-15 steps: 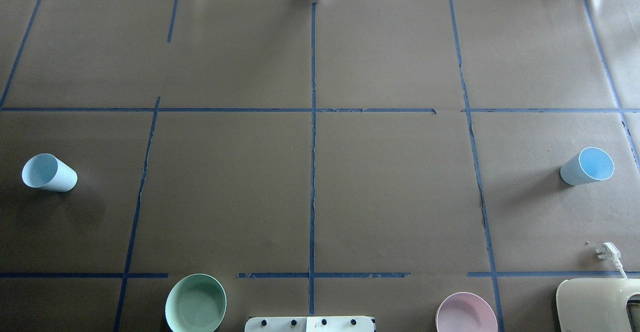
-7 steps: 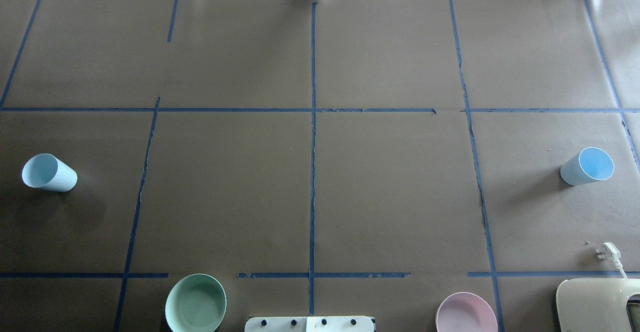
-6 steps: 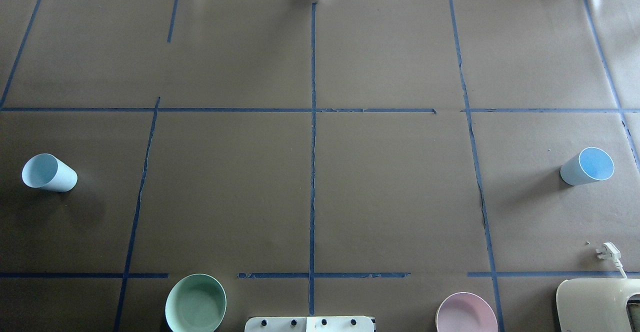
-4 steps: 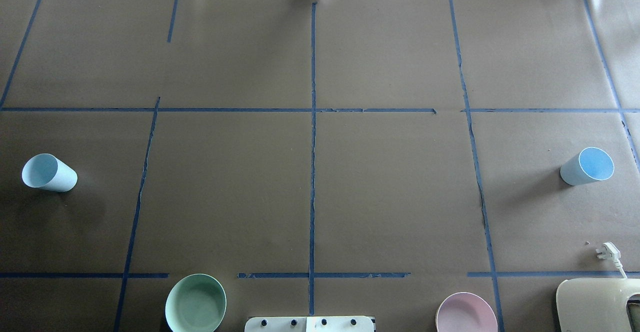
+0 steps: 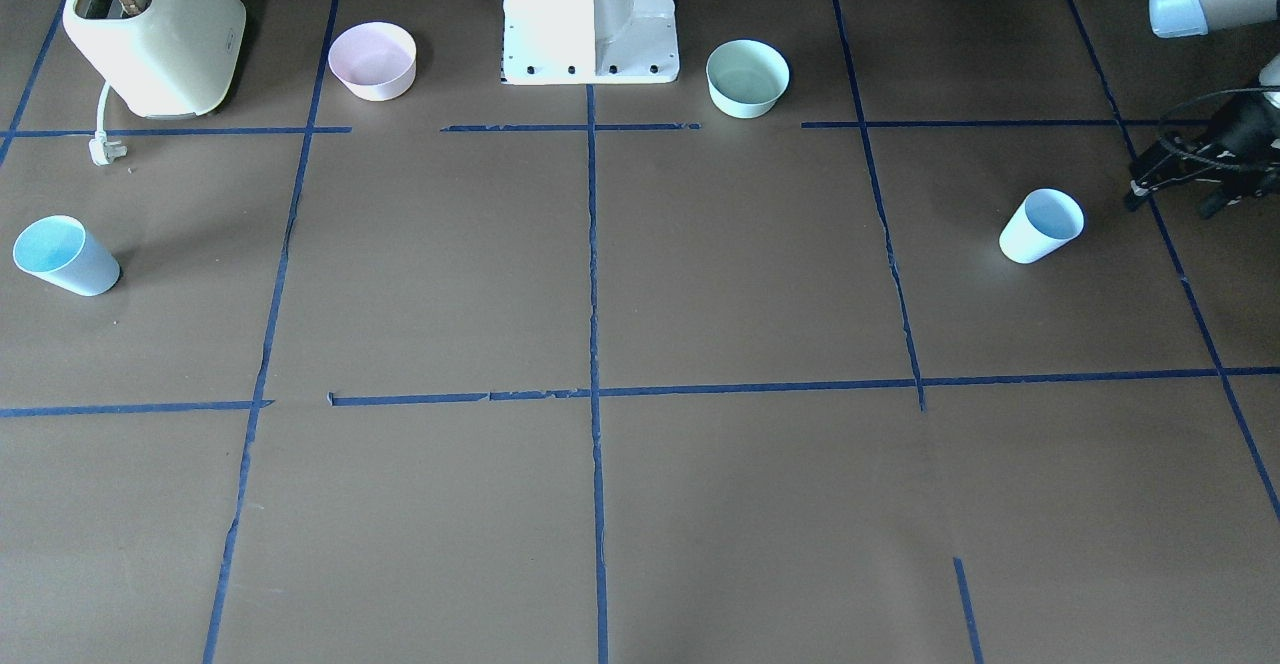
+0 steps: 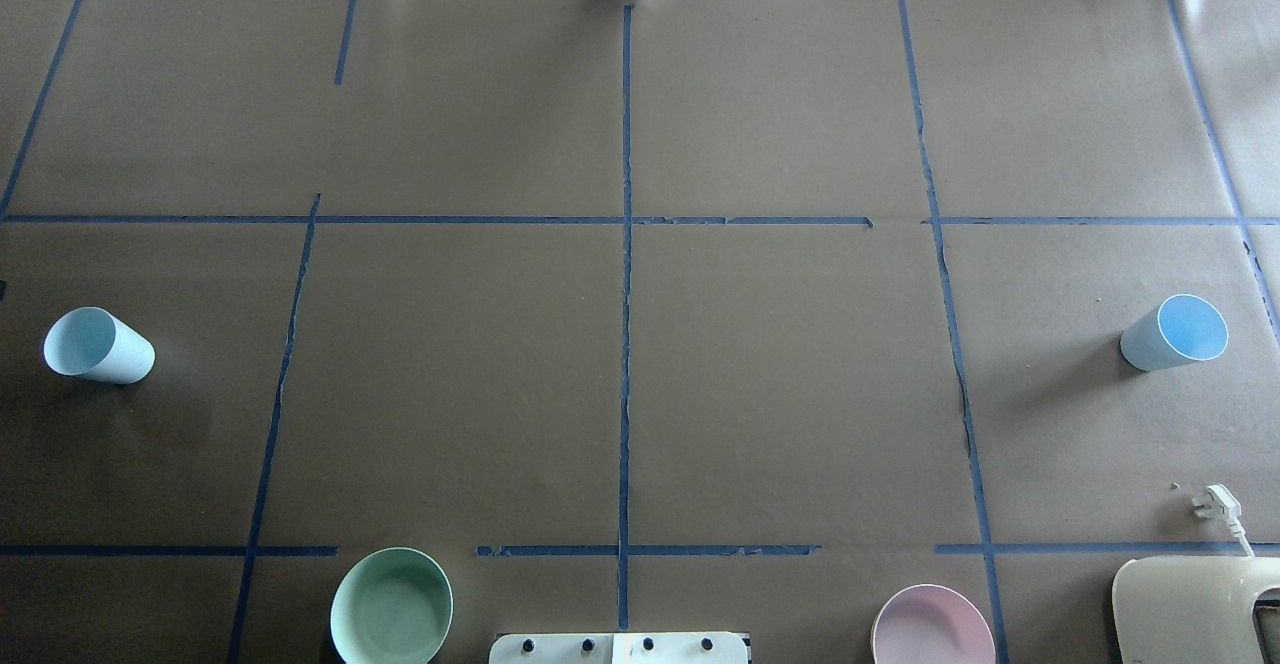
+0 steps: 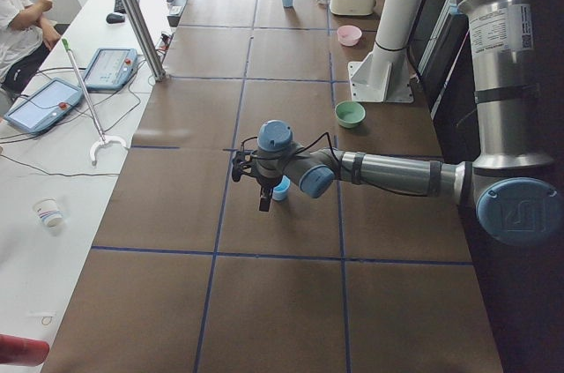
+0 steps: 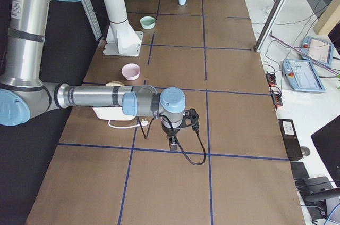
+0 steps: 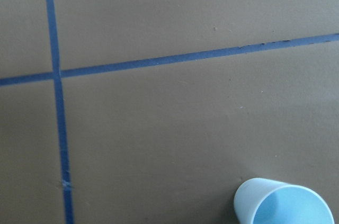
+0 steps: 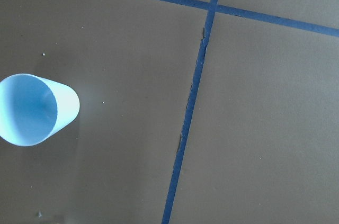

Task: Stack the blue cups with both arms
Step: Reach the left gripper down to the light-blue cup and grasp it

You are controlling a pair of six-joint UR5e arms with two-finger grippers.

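Two pale-blue cups stand upright and far apart on the brown table. The left cup also shows at the bottom right of the left wrist view. My left gripper hovers just outside it, near the table's end, open and empty. The right cup shows at the left of the right wrist view. My right gripper shows only in the exterior right view, low over the table; it is open.
A mint-green bowl and a pink bowl stand on either side of the white pedestal. A cream toaster with a loose plug stands near the right cup. Blue tape lines grid the table.
Both cups and bowls have stayed put. A small dark sliver has come in at the overhead view's left edge, above the left cup.
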